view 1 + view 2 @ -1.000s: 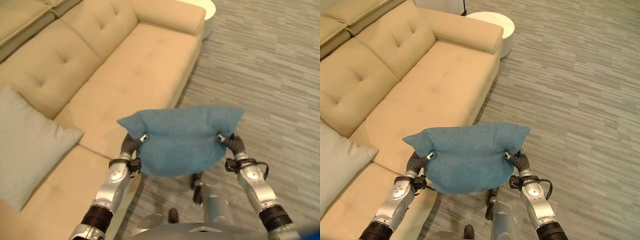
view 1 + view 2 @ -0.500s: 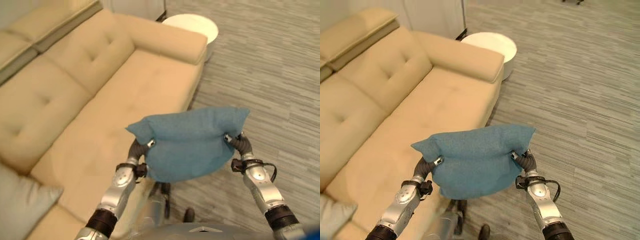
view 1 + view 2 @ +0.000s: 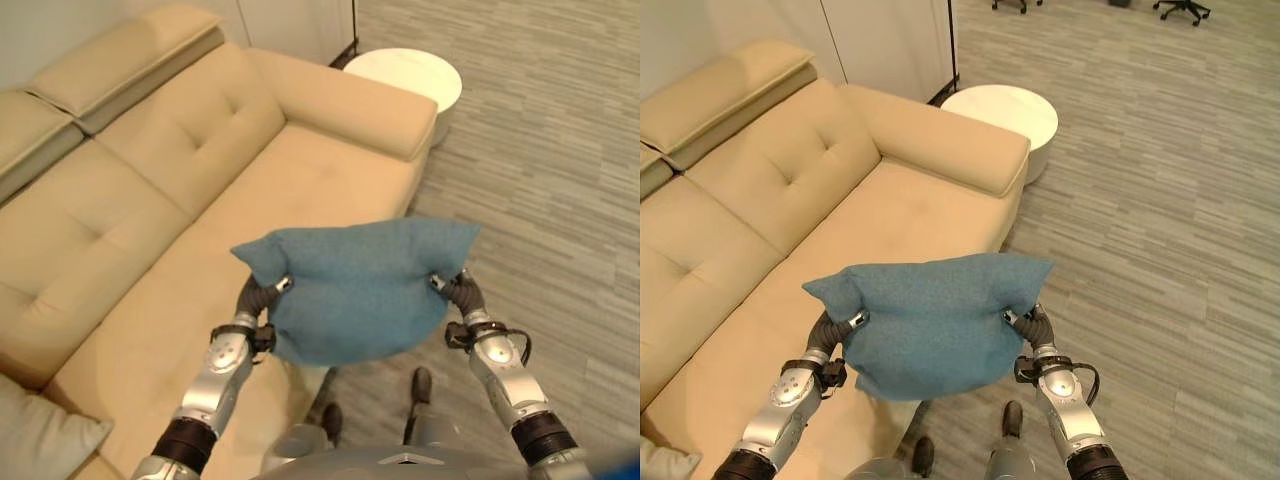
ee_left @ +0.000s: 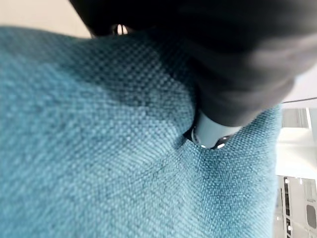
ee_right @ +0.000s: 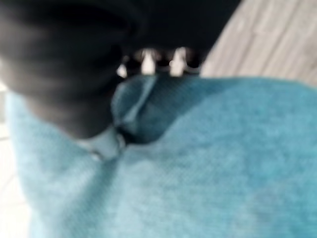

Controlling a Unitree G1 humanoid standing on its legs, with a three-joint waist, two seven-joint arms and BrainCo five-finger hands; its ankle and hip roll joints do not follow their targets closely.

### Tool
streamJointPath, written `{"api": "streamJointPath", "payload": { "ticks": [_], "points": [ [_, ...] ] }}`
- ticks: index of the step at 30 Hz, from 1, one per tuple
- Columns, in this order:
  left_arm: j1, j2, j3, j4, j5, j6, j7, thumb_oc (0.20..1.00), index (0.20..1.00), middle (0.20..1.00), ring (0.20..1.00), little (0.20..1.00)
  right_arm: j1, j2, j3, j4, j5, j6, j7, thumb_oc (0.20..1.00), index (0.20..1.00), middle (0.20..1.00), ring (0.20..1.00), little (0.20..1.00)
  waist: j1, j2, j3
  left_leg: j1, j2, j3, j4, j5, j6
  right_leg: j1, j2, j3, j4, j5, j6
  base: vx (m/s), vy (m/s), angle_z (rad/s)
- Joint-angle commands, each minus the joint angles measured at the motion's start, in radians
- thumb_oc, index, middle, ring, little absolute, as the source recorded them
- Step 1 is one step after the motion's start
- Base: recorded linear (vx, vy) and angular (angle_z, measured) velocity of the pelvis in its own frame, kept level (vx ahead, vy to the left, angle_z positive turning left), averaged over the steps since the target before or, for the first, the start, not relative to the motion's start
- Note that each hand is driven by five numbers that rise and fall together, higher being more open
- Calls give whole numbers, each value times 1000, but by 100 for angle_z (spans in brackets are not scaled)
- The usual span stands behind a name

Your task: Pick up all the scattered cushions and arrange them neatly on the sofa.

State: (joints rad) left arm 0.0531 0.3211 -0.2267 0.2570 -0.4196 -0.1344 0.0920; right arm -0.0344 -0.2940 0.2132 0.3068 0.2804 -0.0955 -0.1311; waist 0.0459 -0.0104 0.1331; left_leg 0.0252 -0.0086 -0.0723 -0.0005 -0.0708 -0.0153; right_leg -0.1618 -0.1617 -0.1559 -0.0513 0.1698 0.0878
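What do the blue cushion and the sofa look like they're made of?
Blue cushion: coarse woven fabric, matte; the left wrist view shows a clear weave grain. Sofa: beige, smooth upholstery with tufted dimples and a soft, even sheen, probably leather or faux leather, though a fine fabric is possible.

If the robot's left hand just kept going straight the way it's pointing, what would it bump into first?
Probably the sofa. The left hand, pinching a corner of the blue cushion, points forward over the seat toward the backrest and armrest. Depth is hard to judge, so seat or backrest is uncertain.
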Motion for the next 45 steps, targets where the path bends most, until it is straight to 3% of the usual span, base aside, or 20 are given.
{"api": "streamJointPath", "payload": {
  "ticks": [1,3,4,6,9,10,11,15,16,18,19,21,23,24,26,31,35,36,37,45],
  "points": [
    [-86,3,-25,-105,-15,-86,-33,200,200,200,200,200,-54,4,-28,-127,8,-99,12,200,200,200,200,200,-18,-22,-44,-41,36,40,54,-51,-29,41,11,-31,100,-147,33,154,-309,33],
    [-86,-1,-31,-103,-26,-85,-33,200,200,200,200,200,-39,-6,-28,-137,13,-103,9,200,200,200,200,200,-19,-33,-40,-60,66,21,126,-63,-58,67,41,-45,101,-187,2,131,-369,61],
    [-96,-3,-38,-102,-31,-85,-29,200,200,200,200,200,-41,-18,-29,-145,25,-115,5,200,200,200,200,200,-16,-45,-14,-134,66,11,272,-46,-70,85,49,-55,99,-197,-21,71,-367,62],
    [-112,-11,-53,-94,-42,-87,-22,200,200,200,200,200,-48,-33,-39,-144,33,-115,-16,200,200,200,200,200,-17,-52,10,-226,85,59,358,-30,-53,113,58,-97,89,-224,-43,48,-209,76],
    [-127,-15,-69,-85,-29,-81,-31,200,200,200,200,200,-40,-37,-61,-151,34,-120,-28,200,200,200,200,200,-20,-62,0,-293,50,156,260,-12,-20,141,63,-139,56,-235,-37,178,-56,77],
    [-136,-10,-68,-91,-26,-80,-38,200,200,200,200,200,-48,-33,-71,-141,36,-119,-43,200,200,200,200,200,-14,-58,-12,-337,42,281,227,11,-5,152,85,-147,42,-247,-31,323,13,70],
    [-142,-1,-72,-100,-25,-82,-35,200,200,200,200,200,-59,-26,-70,-145,34,-118,-50,200,200,200,200,200,-9,-67,-11,-375,48,312,291,-2,-17,186,91,-149,44,-278,-30,458,110,38],
    [-121,27,-58,-124,-9,-74,-45,200,200,200,200,200,-72,2,-49,-141,28,-114,-31,200,200,200,200,200,17,-84,-39,-276,22,295,205,-49,27,189,59,-160,129,-304,6,295,171,-5],
    [-112,35,-50,-136,-10,-72,-48,200,200,200,200,200,-71,9,-48,-142,20,-106,-18,200,200,200,200,200,26,-85,-35,-245,12,287,176,-33,53,153,26,-170,239,-266,23,233,272,-34],
    [-109,49,-45,-137,-7,-75,-43,200,200,200,200,200,-79,19,-48,-145,11,-104,-5,200,200,200,200,200,11,-61,-21,-180,-4,230,146,-53,88,62,-2,-117,462,-187,61,315,261,27],
    [-113,49,-46,-144,-2,-78,-38,200,200,200,200,200,-81,24,-51,-147,12,-105,-3,200,200,200,200,200,-1,-45,-19,-143,-10,187,126,-56,90,7,27,-68,482,-211,42,376,104,53],
    [-115,40,-53,-140,-7,-81,-44,200,200,200,200,200,-81,21,-56,-144,21,-111,-5,200,200,200,200,200,-19,-39,-18,-116,-21,129,110,-53,77,-18,62,-8,344,-235,19,324,-32,164],
    [-133,22,-69,-125,-9,-86,-46,200,200,200,200,200,-76,6,-71,-135,18,-112,-14,200,200,200,200,200,-67,-42,-7,-77,-61,4,101,-64,57,-97,118,193,163,-163,40,359,-99,211],
    [-139,16,-76,-122,-2,-89,-49,200,200,200,200,200,-74,-3,-78,-128,14,-114,-14,200,200,200,200,200,-76,-48,1,-65,-78,-56,103,-69,52,-126,132,229,144,-132,48,281,-156,130],
    [-155,9,-90,-115,5,-91,-59,200,200,200,200,200,-61,-17,-89,-114,23,-121,-8,200,200,200,200,200,-81,-74,-4,-71,-104,-149,122,-74,40,-79,125,226,109,-117,37,154,-245,245],
    [-130,6,-92,-124,-6,-90,-69,200,200,200,200,200,-47,-40,-99,-118,55,-131,-5,200,200,200,200,200,-80,-76,-57,-60,-49,-215,70,-44,-21,24,141,120,47,-158,-11,128,-285,193],
    [-142,2,-98,-126,-10,-93,-60,200,200,200,200,200,-44,-46,-103,-116,58,-137,-11,200,200,200,200,200,-86,-77,-58,-89,-37,-199,75,-30,-39,46,137,75,32,-177,-19,-31,-75,46],
    [-183,-4,-104,-113,-32,-109,-55,200,200,200,200,200,-72,-54,-106,-107,64,-140,-36,200,200,200,200,200,-120,-84,-57,-91,75,82,155,-84,-63,68,93,12,26,-170,-10,-163,185,0],
    [-173,-15,-113,-115,-27,-101,-51,200,200,200,200,200,-58,-61,-125,-115,37,-127,-38,200,200,200,200,200,-138,-48,-79,-39,101,125,52,-42,-64,64,84,-14,60,-184,-6,-177,215,39],
    [-99,8,-57,-139,-15,-88,-54,200,200,200,200,200,-37,-36,-113,-108,22,-103,-14,200,200,200,200,200,-101,-64,-92,4,70,149,9,-44,-41,120,63,-13,19,-171,10,41,122,27]
  ]
}}
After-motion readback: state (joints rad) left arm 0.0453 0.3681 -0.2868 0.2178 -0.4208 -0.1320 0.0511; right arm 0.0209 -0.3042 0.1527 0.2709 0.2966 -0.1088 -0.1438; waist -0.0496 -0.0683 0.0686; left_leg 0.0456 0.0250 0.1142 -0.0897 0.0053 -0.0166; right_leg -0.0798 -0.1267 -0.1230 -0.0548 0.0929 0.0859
